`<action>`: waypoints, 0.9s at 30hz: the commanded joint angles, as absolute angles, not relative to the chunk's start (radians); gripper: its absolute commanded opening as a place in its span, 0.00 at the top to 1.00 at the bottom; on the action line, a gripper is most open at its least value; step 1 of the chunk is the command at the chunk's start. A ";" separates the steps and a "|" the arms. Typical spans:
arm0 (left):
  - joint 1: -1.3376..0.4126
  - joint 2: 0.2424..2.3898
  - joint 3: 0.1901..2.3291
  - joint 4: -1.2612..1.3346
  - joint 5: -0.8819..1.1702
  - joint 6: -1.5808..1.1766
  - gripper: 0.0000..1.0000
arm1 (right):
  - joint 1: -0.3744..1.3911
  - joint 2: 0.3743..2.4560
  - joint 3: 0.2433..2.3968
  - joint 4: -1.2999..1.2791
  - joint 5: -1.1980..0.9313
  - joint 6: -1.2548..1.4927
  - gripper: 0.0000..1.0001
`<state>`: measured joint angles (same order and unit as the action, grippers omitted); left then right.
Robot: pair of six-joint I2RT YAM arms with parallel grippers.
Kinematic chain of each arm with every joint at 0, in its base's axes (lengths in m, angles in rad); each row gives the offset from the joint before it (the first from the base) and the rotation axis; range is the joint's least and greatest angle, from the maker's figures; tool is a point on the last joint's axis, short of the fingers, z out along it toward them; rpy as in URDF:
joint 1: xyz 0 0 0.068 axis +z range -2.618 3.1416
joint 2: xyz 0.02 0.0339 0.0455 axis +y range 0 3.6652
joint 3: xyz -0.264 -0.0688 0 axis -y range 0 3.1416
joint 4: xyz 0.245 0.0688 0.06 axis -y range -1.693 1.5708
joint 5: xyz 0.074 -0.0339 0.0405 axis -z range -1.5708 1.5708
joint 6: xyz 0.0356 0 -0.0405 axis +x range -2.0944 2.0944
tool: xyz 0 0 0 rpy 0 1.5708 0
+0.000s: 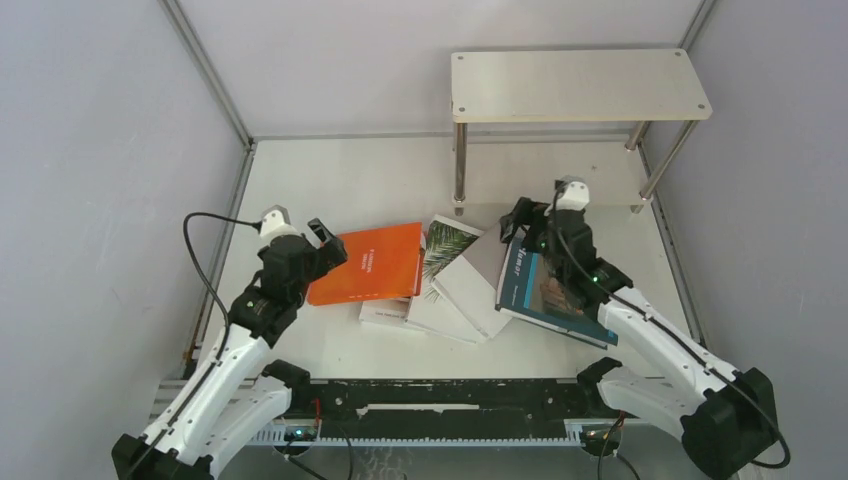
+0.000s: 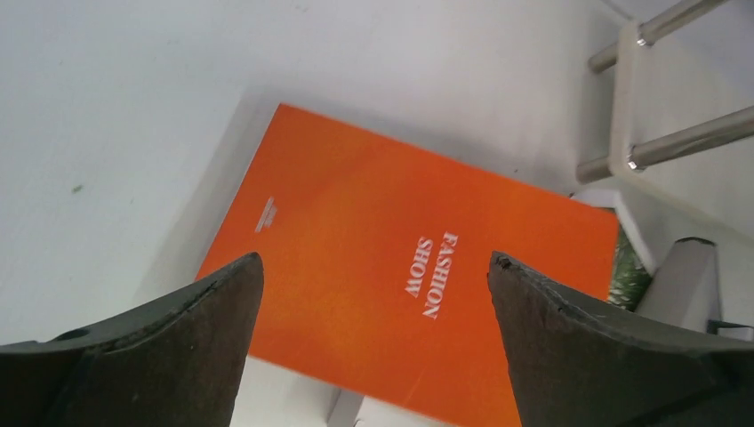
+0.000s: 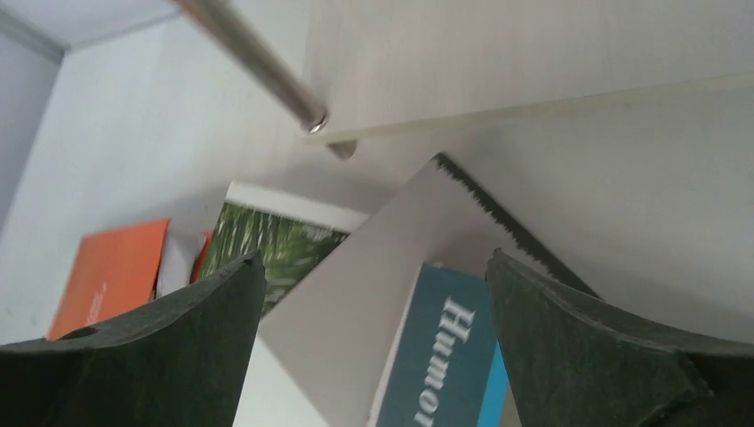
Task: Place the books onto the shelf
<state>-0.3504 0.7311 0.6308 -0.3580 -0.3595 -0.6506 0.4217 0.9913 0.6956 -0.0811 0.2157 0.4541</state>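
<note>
**Both grippers spread over the book pile**

Left gripper (image 2: 373, 267) is hanging with jaws wide apart. Orange book (image 2: 356, 205) is lying flat right under and ahead of it. Right gripper (image 3: 369, 267) is likewise standing spread wide, with the teal book (image 3: 445, 356) sitting just below its fingers. Grey book (image 3: 356, 294) is poking out ahead, and palm book (image 3: 276, 245) is off to its left. Shelf (image 1: 580, 85) is standing just beyond the right gripper, well ahead and right of the left one. Books are all lying on the table (image 1: 330, 180).
</note>
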 commanded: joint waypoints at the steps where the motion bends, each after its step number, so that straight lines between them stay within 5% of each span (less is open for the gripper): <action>1: -0.416 0.708 0.693 -0.506 -0.492 -0.747 0.00 | 0.611 0.954 0.746 -0.148 0.479 0.319 0.01; 9: -0.466 0.630 0.719 -0.694 -0.528 -0.839 0.00 | 0.816 0.903 0.782 -0.149 0.398 0.295 0.01; 18: -0.479 0.606 0.778 -0.825 -0.581 -0.836 0.00 | 0.685 0.928 0.770 0.034 -0.137 0.430 0.01; 27: -0.480 0.596 0.771 -0.856 -0.595 -0.869 0.00 | 0.748 1.106 0.961 -0.167 -0.065 0.440 0.23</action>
<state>-0.4732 0.6064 0.7334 -0.8440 -0.5705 -0.8360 0.7105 1.0546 0.8650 -0.1108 -0.0616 0.4126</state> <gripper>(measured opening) 0.996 0.827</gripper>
